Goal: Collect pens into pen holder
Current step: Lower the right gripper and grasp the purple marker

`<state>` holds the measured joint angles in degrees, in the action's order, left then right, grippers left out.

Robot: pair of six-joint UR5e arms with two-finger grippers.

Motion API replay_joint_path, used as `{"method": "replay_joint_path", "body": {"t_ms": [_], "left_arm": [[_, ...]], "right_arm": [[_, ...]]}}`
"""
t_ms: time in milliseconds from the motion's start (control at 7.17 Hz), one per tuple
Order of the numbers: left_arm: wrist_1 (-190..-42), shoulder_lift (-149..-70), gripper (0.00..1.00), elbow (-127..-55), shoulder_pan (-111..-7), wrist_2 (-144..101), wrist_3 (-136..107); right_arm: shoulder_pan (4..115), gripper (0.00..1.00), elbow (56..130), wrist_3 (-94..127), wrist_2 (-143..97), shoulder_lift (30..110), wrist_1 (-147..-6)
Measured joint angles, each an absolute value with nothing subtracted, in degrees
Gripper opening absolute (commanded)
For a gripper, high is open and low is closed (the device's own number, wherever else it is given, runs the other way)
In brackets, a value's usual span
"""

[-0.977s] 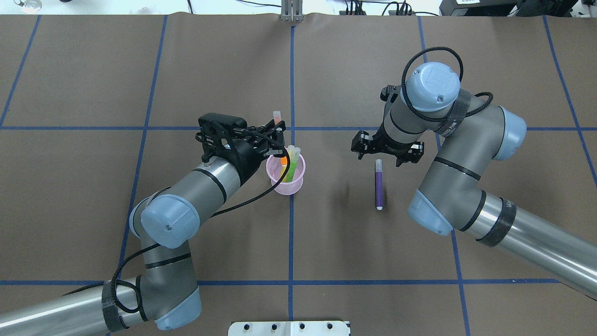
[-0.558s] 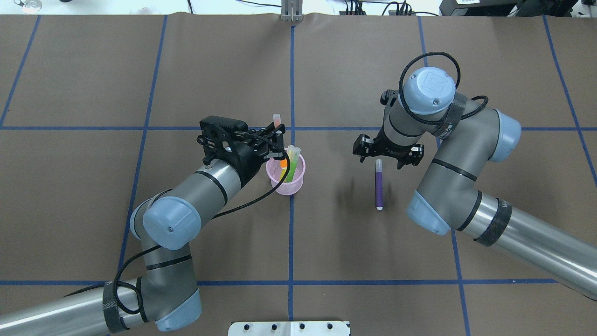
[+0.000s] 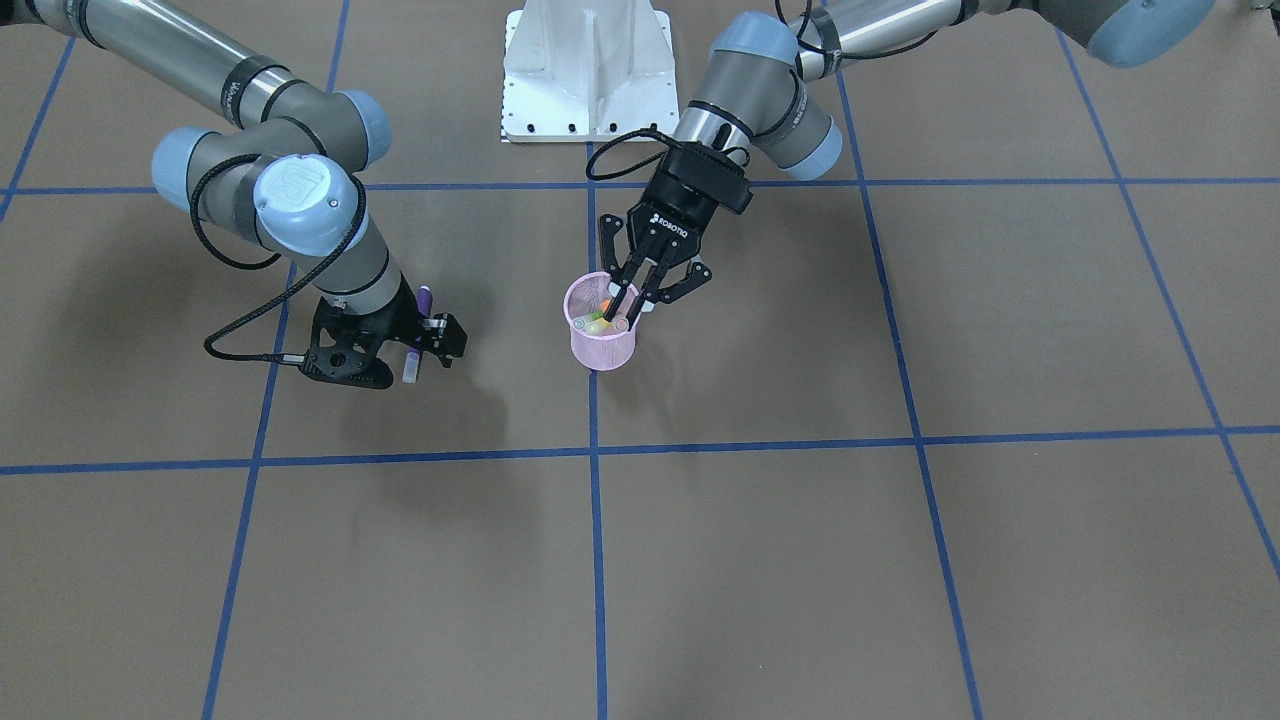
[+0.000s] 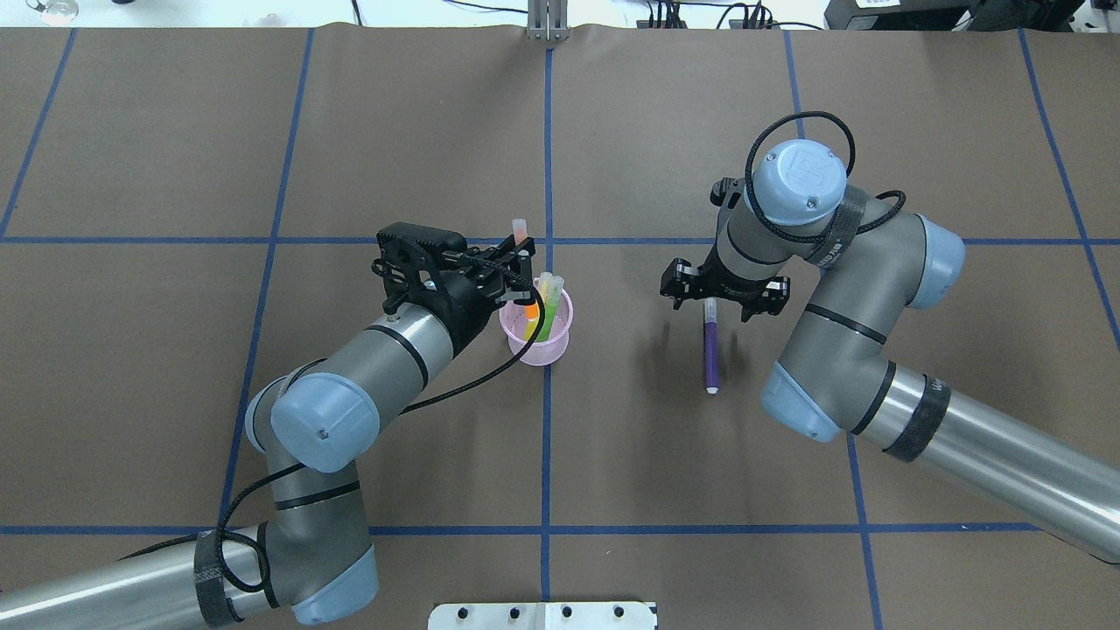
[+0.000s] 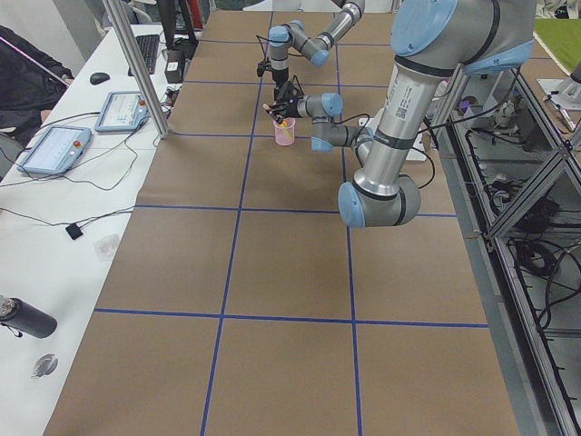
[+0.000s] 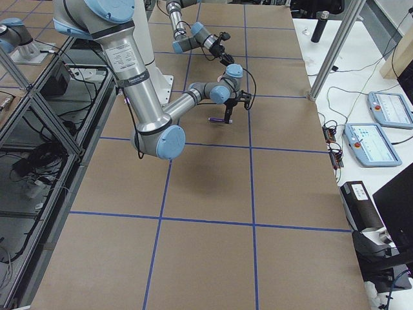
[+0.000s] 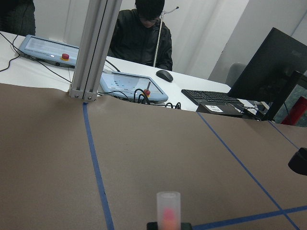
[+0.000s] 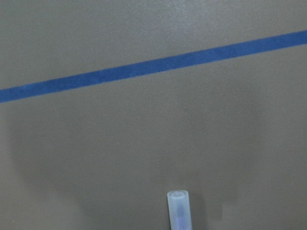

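Table (image 4: 175, 131): cup (image 4: 551, 350) about centre. L gripper (image 4: 522, 255) clamped on orange pen (image 4: 531, 308), lower end inside cup rim. R gripper (image 4: 719, 299) jaws wide apart, over cap end of purple pen (image 4: 710, 350). Pen lies flat, right-edge side of cup, long axis far edge to near edge, cap toward far edge, body trailing toward near edge from R gripper. R arm nearer, likely its pick.

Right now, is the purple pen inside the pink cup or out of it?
Out. The purple pen lies flat on the table, apart from the pink pen holder, with the open right gripper over its capped end.
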<state>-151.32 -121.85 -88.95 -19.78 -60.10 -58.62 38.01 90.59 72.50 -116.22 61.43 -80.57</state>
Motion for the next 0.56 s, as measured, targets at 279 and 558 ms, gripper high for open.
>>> {"method": "replay_joint_path", "body": {"t_ms": [279, 558], "left_arm": [[-151.38, -122.04, 1.00, -88.63, -19.49, -60.09, -58.89], [-151.26, -122.55, 1.00, -90.22, -19.33, -60.32, -59.02]], "right_arm": [[37.97, 0.91, 90.48, 72.62, -116.27, 61.50, -80.51], [37.94, 0.88, 90.44, 72.62, -116.34, 61.61, -80.51]]}}
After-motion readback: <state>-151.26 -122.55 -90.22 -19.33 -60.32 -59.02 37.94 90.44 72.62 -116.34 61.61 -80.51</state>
